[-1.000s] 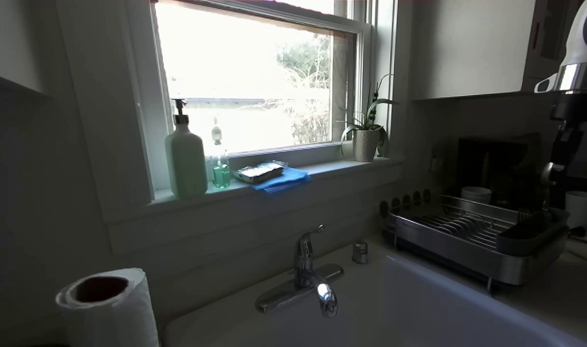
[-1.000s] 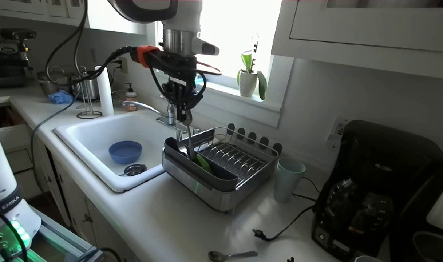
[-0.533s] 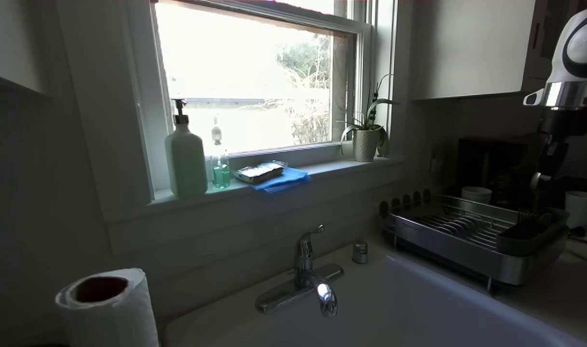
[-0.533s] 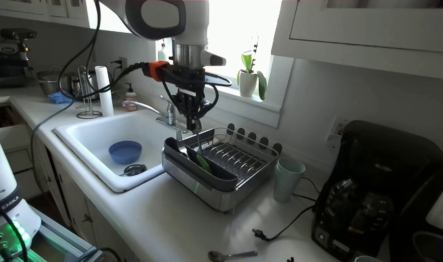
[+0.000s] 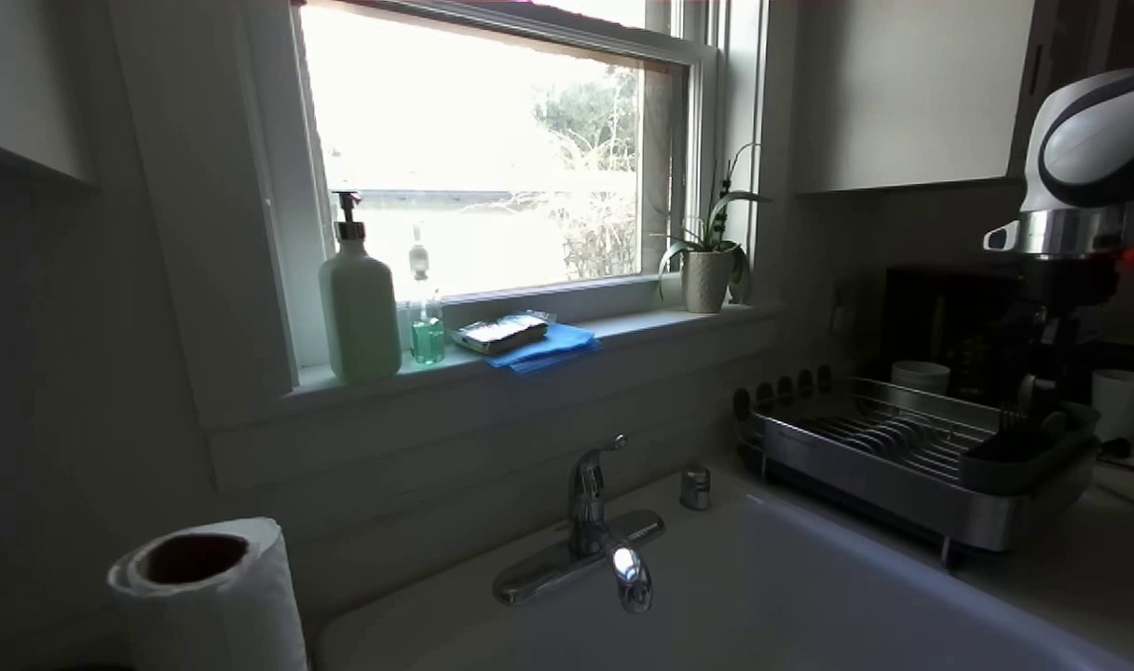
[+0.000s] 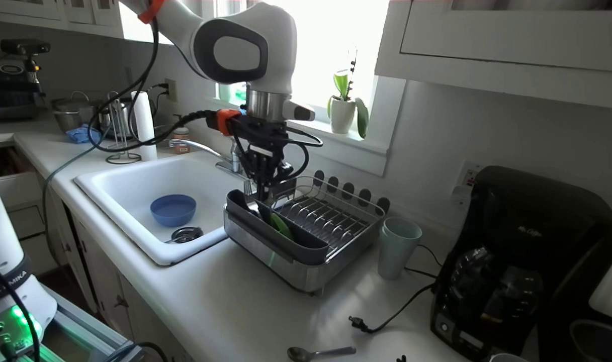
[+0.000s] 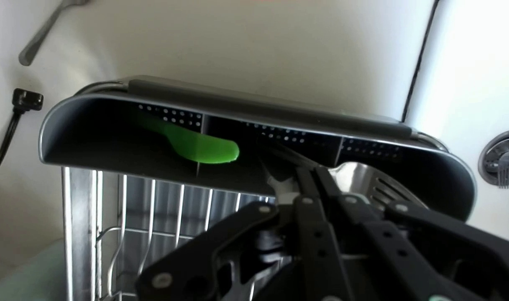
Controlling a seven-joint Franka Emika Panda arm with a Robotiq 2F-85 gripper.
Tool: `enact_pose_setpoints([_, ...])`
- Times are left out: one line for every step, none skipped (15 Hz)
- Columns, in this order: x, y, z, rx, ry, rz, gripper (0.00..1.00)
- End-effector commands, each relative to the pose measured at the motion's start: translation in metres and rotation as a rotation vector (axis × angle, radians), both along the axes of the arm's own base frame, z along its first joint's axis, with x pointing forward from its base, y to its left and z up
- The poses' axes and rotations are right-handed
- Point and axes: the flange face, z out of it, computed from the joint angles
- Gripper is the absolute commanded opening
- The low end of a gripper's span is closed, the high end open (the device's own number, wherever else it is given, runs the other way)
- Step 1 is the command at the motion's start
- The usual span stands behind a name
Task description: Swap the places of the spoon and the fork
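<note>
My gripper [image 7: 315, 170] is low over the dark utensil caddy [image 6: 278, 235] on the dish rack's side. Its fingers look shut around a metal spoon [image 7: 284, 186], whose handle points down into the caddy. The fingers partly hide the spoon. It also shows dimly beside the fingers in an exterior view [image 5: 1027, 391]. A slotted metal fork head [image 7: 359, 179] is right beside the fingers; the fork stands tines up in the caddy in an exterior view [image 6: 248, 187]. Another spoon [image 6: 322, 353] lies on the counter. Another fork [image 7: 505, 165] lies at the sink drain.
A green utensil [image 7: 208, 148] stands in the caddy. Rack wires [image 6: 331, 216] adjoin it. The sink [image 6: 155, 251] with a blue bowl [image 6: 173, 210] lies beside the rack. Cups [image 6: 399, 246], a plug [image 6: 358, 323] and a coffee maker [image 6: 527, 261] stand on the other side.
My gripper has come down to the caddy with the spoon, after first shifting sideways toward the rack. The spoon's handle has sunk lower. The fork and counter spoon have not moved.
</note>
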Motion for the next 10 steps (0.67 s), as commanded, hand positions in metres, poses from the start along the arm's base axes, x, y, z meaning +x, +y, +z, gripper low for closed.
enact_pose_setpoints([0.009, -0.008, -0.005, -0.003, 0.009, 0.004, 0.37])
enact_pose_setpoints([0.01, -0.009, -0.002, -0.008, 0.009, 0.004, 0.43])
enact_pose_setpoints([0.011, -0.009, 0.0, -0.011, 0.006, 0.003, 0.51])
enact_pose_setpoints([0.011, -0.009, 0.005, -0.014, -0.002, 0.005, 0.57])
enact_pose_setpoints([0.01, -0.01, 0.009, -0.019, -0.008, -0.001, 0.63])
enact_pose_setpoints([0.01, -0.01, 0.016, -0.021, -0.02, 0.002, 0.71])
enact_pose_setpoints([0.008, -0.01, 0.022, -0.021, -0.034, -0.003, 0.77])
enact_pose_setpoints([0.008, -0.009, 0.029, -0.023, -0.045, -0.004, 0.85])
enact_pose_setpoints([0.008, -0.006, 0.034, -0.009, -0.057, -0.006, 0.92])
enact_pose_setpoints([0.01, -0.003, 0.038, -0.001, -0.065, -0.008, 0.99])
